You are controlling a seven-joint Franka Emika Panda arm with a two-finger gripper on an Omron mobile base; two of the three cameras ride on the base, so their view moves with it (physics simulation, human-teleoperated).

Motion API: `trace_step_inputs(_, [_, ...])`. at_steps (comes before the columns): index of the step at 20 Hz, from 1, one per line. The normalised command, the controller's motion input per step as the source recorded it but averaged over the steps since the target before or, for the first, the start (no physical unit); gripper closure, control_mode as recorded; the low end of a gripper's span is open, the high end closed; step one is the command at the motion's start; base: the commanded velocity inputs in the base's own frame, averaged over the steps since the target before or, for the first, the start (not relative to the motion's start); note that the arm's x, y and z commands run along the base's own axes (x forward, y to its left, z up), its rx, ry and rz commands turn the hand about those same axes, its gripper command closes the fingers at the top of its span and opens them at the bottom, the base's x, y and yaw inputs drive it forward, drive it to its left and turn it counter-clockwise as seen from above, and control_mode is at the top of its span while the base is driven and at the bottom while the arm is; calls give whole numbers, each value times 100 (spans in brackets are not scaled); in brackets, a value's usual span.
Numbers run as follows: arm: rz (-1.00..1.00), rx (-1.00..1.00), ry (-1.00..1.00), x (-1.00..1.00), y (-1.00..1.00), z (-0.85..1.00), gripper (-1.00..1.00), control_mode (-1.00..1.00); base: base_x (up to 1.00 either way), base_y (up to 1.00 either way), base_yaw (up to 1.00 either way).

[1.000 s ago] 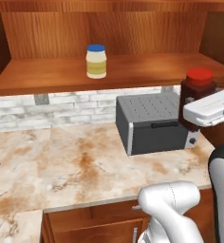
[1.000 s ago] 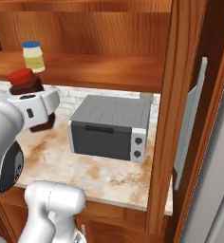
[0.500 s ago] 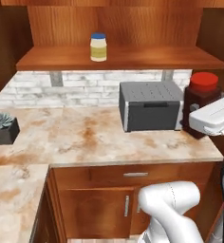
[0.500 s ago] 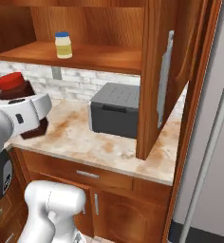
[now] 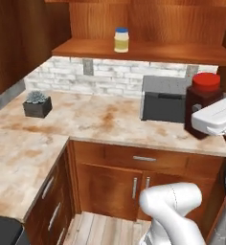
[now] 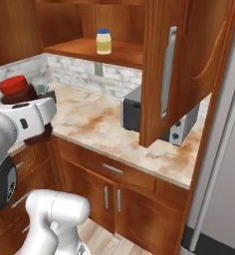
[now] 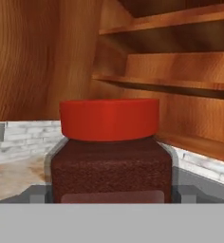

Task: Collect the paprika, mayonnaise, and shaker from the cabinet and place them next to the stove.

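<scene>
Paprika (image 5: 204, 103) upright, clamped in the fingers, carried above the table (image 5: 86, 119); mayonnaise (image 5: 121, 40) on the cabinet (image 5: 148, 50) shelf; keep the jar level and low in transit, setting down only once beside the stove.

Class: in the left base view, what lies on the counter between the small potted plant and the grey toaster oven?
Nothing: between the potted plant and the toaster oven, the marbled counter is bare, as the left base view shows.
</scene>
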Motion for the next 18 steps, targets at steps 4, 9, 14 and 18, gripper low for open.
trace_step_inputs(4, [0,0,0,0,0,0,100,100,-54,7,50])
trace_step_inputs(9, [0,0,0,0,0,0,100,100,-56,3,49])
trace_step_inputs(14, [0,0,0,0,0,0,100,100,-31,20,57])
trace_step_inputs(18, [0,0,0,0,0,0,100,100,-4,43,63])
